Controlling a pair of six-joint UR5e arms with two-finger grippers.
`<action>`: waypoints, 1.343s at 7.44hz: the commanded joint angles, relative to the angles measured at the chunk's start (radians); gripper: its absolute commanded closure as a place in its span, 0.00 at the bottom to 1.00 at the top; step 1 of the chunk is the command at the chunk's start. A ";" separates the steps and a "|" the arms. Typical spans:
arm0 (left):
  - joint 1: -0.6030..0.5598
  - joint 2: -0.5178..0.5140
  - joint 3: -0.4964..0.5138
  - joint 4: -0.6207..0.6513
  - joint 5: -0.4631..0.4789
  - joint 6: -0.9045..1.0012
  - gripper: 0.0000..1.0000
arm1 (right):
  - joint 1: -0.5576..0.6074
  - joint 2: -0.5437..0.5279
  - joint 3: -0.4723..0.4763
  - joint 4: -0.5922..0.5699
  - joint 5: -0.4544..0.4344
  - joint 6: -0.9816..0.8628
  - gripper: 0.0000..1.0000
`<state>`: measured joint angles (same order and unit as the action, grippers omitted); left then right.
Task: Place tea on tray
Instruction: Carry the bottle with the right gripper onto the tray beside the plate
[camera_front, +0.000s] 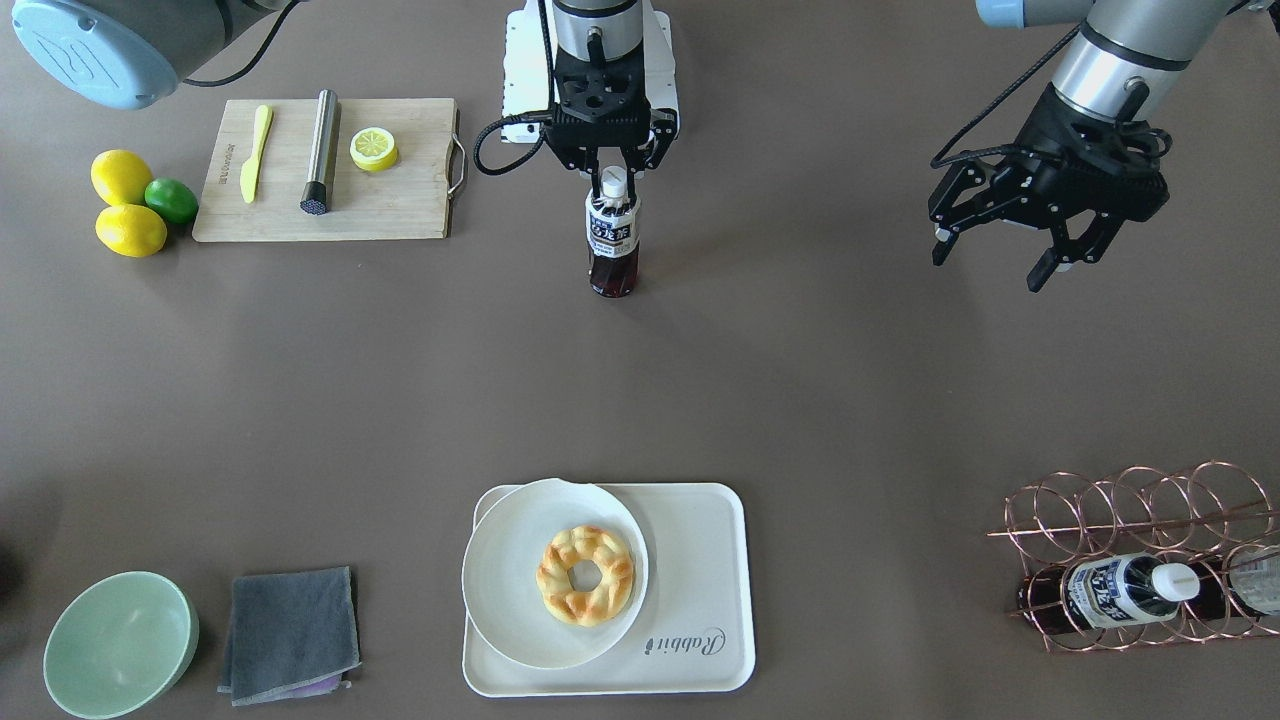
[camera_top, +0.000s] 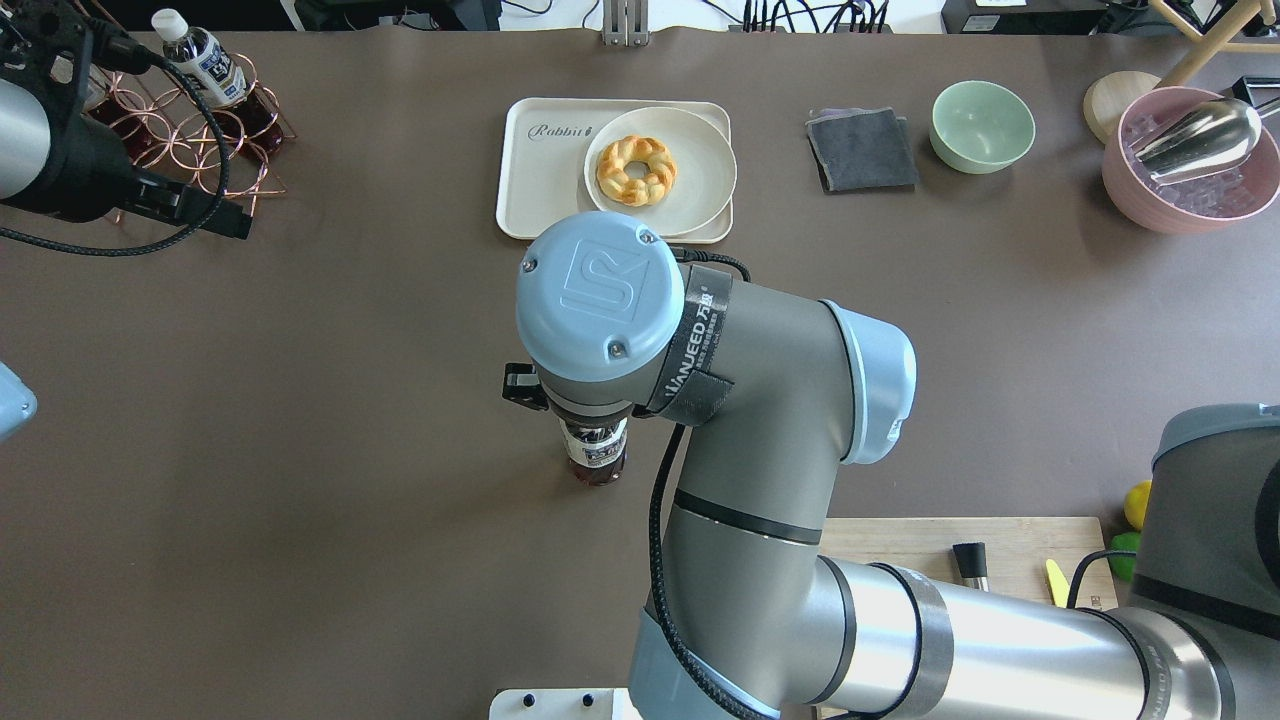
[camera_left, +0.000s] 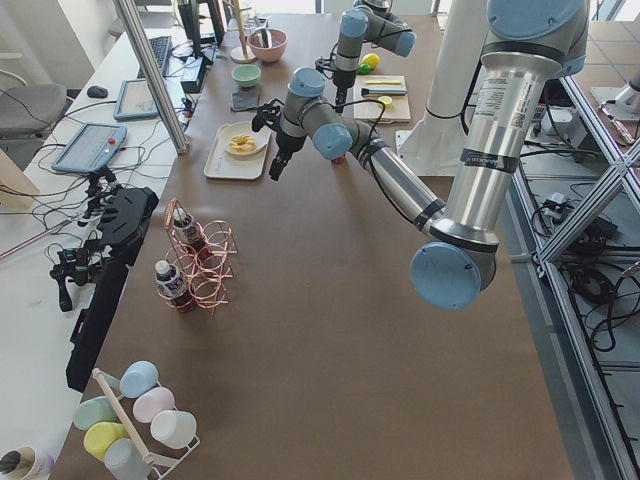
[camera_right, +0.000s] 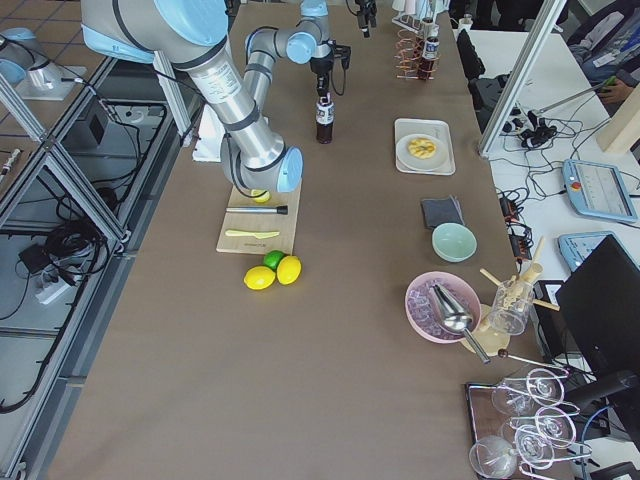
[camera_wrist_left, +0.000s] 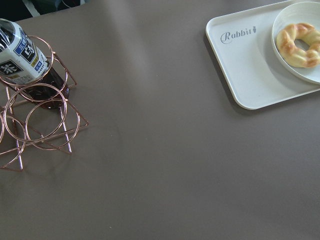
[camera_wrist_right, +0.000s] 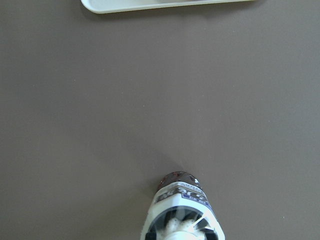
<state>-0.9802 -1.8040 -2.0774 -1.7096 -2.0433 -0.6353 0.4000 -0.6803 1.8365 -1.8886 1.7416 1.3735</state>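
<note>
The tea (camera_front: 612, 245), a small bottle of dark brown liquid with a white cap, stands upright mid-table on the robot's side; it also shows in the overhead view (camera_top: 596, 452) and the right wrist view (camera_wrist_right: 182, 210). My right gripper (camera_front: 613, 186) comes straight down and is shut on its neck just under the cap. The cream tray (camera_front: 700, 560) marked "Rabbit" lies across the table from the tea, and shows in the left wrist view (camera_wrist_left: 250, 75). My left gripper (camera_front: 990, 266) is open and empty, hanging above the table near the rack.
A white plate (camera_front: 510, 560) with a doughnut (camera_front: 586, 575) covers half of the tray. A copper wire rack (camera_front: 1130, 500) holds another tea bottle (camera_front: 1120, 590). A cutting board (camera_front: 400, 200), lemons (camera_front: 122, 176), green bowl (camera_front: 120, 645) and grey cloth (camera_front: 290, 630) lie to one side.
</note>
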 joint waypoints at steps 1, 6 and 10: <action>0.001 0.005 -0.001 -0.001 0.000 -0.003 0.03 | 0.089 0.087 -0.018 -0.061 0.016 -0.092 1.00; 0.000 0.145 0.022 -0.123 0.002 0.005 0.03 | 0.313 0.396 -0.737 0.302 0.067 -0.206 1.00; 0.000 0.161 0.040 -0.136 0.011 -0.004 0.03 | 0.384 0.542 -1.219 0.653 0.104 -0.214 1.00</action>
<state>-0.9813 -1.6544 -2.0374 -1.8444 -2.0367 -0.6371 0.7652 -0.1546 0.7656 -1.3753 1.8333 1.1635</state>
